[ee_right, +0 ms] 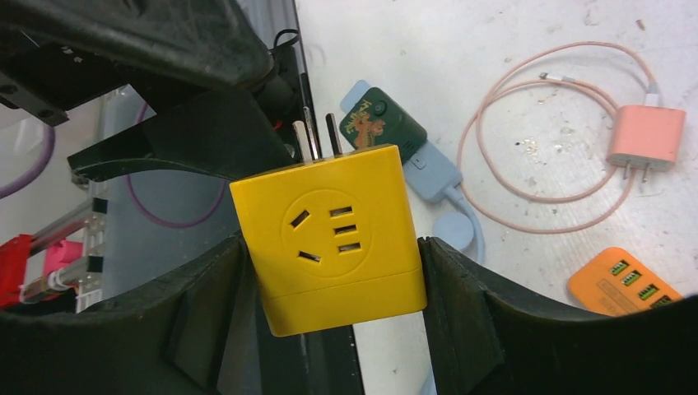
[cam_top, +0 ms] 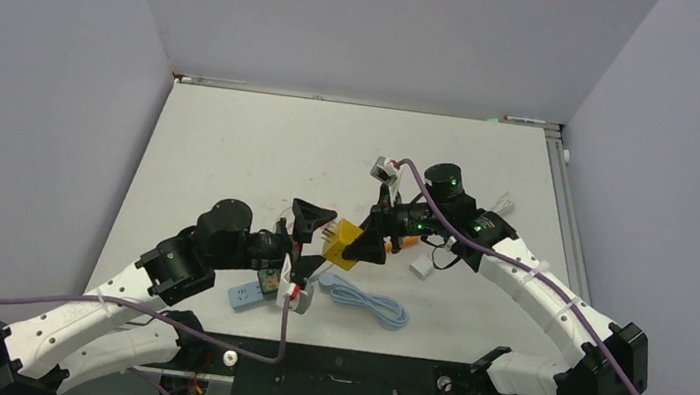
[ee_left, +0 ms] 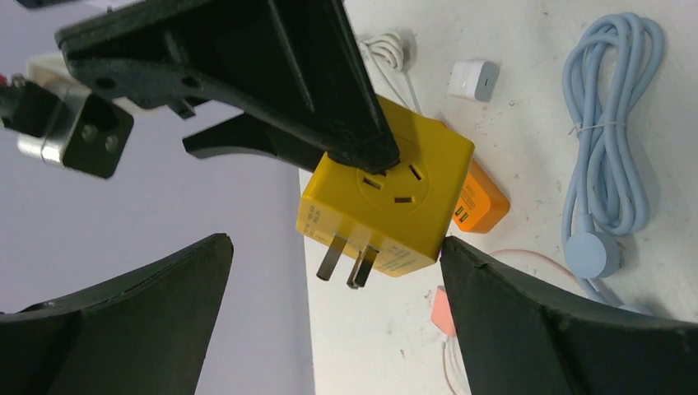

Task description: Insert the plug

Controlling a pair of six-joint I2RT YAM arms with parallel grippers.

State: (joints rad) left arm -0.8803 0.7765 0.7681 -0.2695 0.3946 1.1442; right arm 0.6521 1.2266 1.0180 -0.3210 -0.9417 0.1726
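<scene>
A yellow cube adapter plug point(cam_top: 345, 242) with metal prongs is held above the table. My right gripper point(cam_top: 364, 243) is shut on its two sides, which is plain in the right wrist view point(ee_right: 331, 243), with the cube's socket face point(ee_right: 329, 230) turned to that camera. My left gripper point(cam_top: 308, 245) is open and just left of the cube. In the left wrist view point(ee_left: 333, 243) the prongs of the cube point(ee_left: 387, 197) point down between my open fingers. One fingertip point(ee_left: 461, 255) is very close to the cube's lower corner. A light-blue power strip point(cam_top: 248, 294) lies below.
A green block point(ee_right: 383, 123) sits on the blue strip point(ee_right: 432, 177). A coiled light-blue cable point(cam_top: 368, 303) point(ee_left: 605, 148), an orange USB charger point(ee_left: 481, 202) point(ee_right: 625, 284), a pink charger with cord point(ee_right: 646, 136) and a white charger point(ee_left: 473, 80) lie around.
</scene>
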